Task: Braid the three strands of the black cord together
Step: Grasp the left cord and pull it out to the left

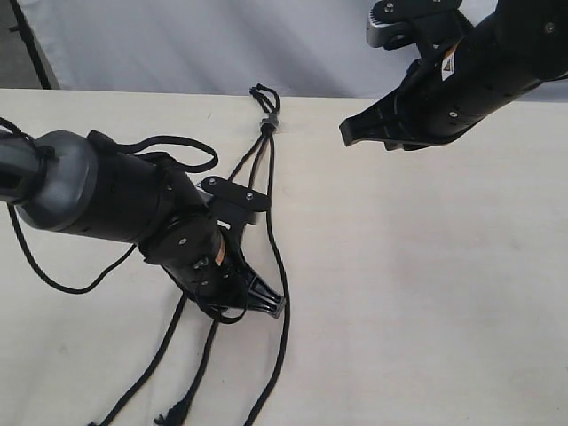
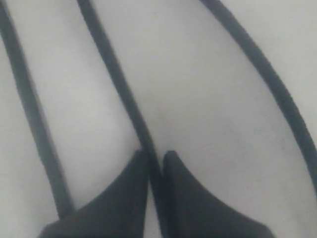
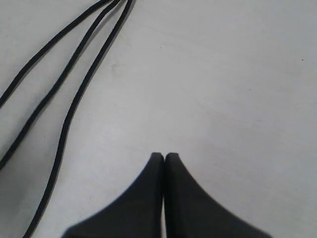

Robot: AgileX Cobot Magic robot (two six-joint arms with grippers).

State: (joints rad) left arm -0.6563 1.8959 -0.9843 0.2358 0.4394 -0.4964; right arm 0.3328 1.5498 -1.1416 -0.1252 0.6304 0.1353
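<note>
- Left fingers (image 2: 119, 203) clamp the middle strand (image 2: 116, 82), lower centre of the wrist frame.
- Right fingers (image 1: 364, 129), upper right of the exterior frame, clenched together, empty.

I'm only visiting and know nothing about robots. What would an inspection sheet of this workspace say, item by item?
Surface: pale table, matte, with a few faint marks.
Job's things: black cord; its three strands meet at a grey band and fan out uncrossed where visible; no braid seen.
Clutter: nothing seen.
Grippers: left gripper shut on the middle strand, low at the table; right gripper shut, holding nothing, above bare table.
Cables: glossy black cable hangs in a loop from the left arm.
Surroundings: white backdrop behind the table.
</note>
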